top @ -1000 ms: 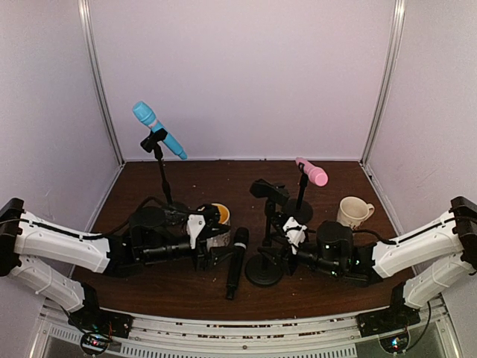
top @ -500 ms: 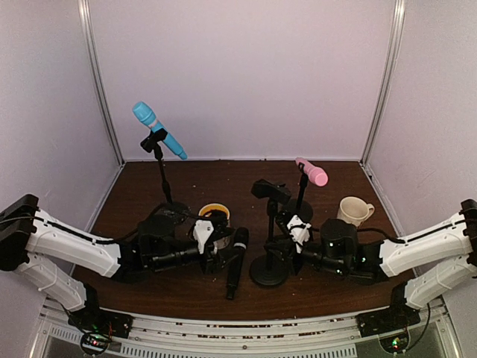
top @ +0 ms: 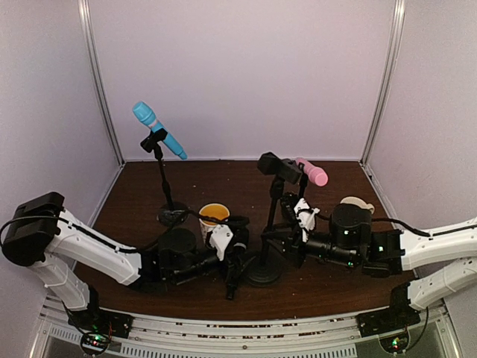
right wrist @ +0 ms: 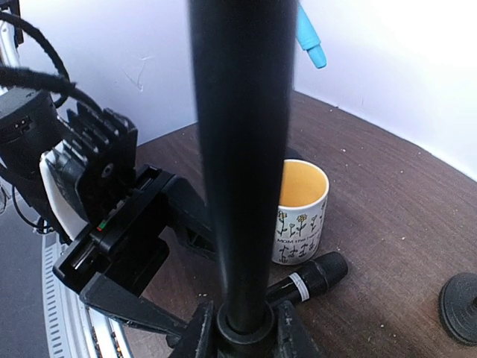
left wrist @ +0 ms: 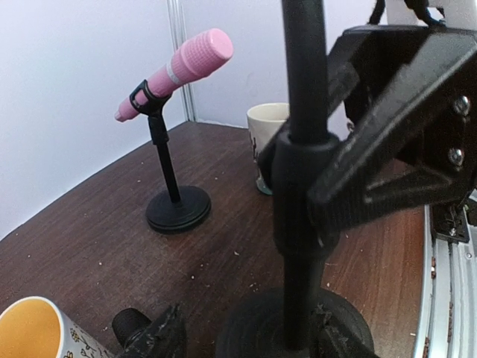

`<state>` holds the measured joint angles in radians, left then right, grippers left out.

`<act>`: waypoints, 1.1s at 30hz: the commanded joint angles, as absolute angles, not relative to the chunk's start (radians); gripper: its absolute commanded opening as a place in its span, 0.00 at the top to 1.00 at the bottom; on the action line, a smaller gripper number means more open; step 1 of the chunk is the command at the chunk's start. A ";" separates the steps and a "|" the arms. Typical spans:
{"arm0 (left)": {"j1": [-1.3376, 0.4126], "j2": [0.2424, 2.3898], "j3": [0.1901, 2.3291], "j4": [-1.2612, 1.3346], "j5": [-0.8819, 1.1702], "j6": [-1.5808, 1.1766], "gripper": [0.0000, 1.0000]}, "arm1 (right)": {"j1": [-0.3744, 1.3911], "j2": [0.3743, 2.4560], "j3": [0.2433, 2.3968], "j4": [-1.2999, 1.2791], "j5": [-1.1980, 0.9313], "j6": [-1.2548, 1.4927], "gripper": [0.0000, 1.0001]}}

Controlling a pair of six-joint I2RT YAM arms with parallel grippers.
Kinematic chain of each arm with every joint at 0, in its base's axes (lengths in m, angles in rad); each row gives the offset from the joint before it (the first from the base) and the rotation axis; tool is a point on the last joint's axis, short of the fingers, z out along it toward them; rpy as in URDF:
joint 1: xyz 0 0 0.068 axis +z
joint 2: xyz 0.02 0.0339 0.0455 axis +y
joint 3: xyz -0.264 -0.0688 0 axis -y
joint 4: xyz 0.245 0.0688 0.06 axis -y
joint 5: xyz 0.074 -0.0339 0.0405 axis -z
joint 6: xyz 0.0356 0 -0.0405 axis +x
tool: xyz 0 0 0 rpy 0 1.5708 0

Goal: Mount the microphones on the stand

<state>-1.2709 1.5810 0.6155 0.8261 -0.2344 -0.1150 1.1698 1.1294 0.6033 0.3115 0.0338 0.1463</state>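
**Bracing the empty stand for its microphone.** The right claw (right wrist: 242, 332) is closed on the lower part of the pole of the middle stand (top: 271, 216). Judged from here, this grip steadies the stand so that it does not tip when a microphone is pressed into its empty clip (top: 279, 165). The black microphone (right wrist: 309, 277) lies flat on the surface (top: 149, 194), just beside the flowered mug (right wrist: 300, 212). The left claw (left wrist: 250, 339) sits low over it, fingers part-way apart and, as far as can be seen, gripping nothing. Its position suggests a pick-up in preparation. The light blue microphone (top: 159, 130) and the pink microphone (left wrist: 175, 71) sit in the clips of their own stands, so only the black one is left to mount.
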 commanded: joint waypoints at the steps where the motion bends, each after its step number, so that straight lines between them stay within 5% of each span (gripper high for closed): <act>1: -1.285 1.624 0.657 0.920 -0.238 -0.137 0.44 | 1.198 1.112 0.638 0.336 0.074 0.180 1.00; 12: -1.317 1.670 0.690 0.954 -0.217 -0.139 0.49 | 1.233 1.111 0.646 0.340 0.182 0.183 1.00; 22: -1.318 1.746 0.764 0.914 -0.255 -0.162 0.70 | 1.256 1.111 0.655 0.363 0.153 0.217 1.00; 28: -1.318 1.722 0.765 0.891 -0.243 -0.167 1.00 | 1.267 1.088 0.661 0.339 0.112 0.205 1.00; 33: -1.308 1.649 0.728 0.907 -0.047 -0.152 1.00 | 1.240 1.028 0.649 0.325 -0.158 0.088 1.00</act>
<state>-1.3201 1.7176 0.7456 0.8661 -0.2058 -0.1802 1.2507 1.1038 0.6071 0.2531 0.1146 0.1665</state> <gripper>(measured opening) 0.163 0.223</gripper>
